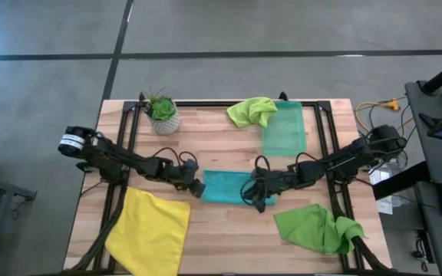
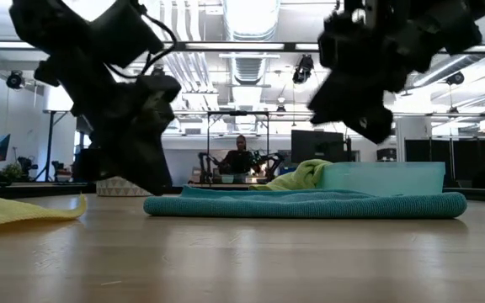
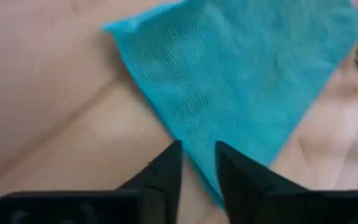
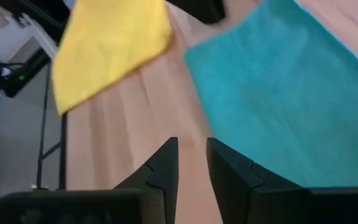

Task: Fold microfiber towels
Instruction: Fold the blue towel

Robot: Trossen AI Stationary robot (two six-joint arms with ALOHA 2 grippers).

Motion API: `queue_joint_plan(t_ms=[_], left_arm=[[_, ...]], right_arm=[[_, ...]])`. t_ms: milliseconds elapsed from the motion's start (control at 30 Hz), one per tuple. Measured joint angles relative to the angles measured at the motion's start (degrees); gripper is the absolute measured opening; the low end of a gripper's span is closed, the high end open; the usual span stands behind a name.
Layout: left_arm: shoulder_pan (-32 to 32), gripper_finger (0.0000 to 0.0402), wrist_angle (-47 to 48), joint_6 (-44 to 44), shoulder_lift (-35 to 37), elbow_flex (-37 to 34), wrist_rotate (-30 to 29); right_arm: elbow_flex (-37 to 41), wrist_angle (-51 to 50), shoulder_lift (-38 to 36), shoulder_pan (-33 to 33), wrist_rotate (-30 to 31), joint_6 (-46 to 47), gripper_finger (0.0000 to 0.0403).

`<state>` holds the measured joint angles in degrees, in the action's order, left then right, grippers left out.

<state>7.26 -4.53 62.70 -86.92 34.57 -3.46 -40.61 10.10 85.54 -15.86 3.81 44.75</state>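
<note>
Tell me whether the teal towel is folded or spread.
Folded: the teal towel lies as a flat band with a rounded doubled edge in the low view.

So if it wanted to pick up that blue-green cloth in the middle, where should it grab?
Probably a corner or short edge. The teal towel lies flat and already folded on the table, with nothing to grip mid-cloth. The left gripper hovers at its left edge and the right gripper at its right, so each could pinch from its own side.

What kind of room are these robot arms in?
Probably a big robotics lab or workshop. The wooden table stands on a bare concrete floor, and the low view shows an open hall with ceiling ducts, monitors and a person at another robot rig.
</note>
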Motion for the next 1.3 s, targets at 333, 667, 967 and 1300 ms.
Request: queue_joint_plan(t_ms=[333, 667, 967, 1300], left_arm=[[-2.4, 0.0231, -3.6, 5.9, -6.2, -0.3, 4.6], [-2.5, 0.0238, -14.5, 10.3, -14.0, -0.2, 10.6], [-2.5, 0.0107, -13.6, 10.4, -14.2, -0.3, 10.8], [-2.4, 0.0052, -13.0, 9.5, -13.8, -0.4, 11.2]], right_arm=[[-5.6, -4.8, 0.0, 0.7, 0.6, -4.7, 0.0079], [-9.5, -10.7, 0.0, 0.6, 0.8, -4.3, 0.0076], [-10.0, -12.9, 0.0, 0.7, 0.8, -4.7, 0.0075], [-9.6, -12.7, 5.5, 0.8, 0.3, -8.6, 0.0074]])
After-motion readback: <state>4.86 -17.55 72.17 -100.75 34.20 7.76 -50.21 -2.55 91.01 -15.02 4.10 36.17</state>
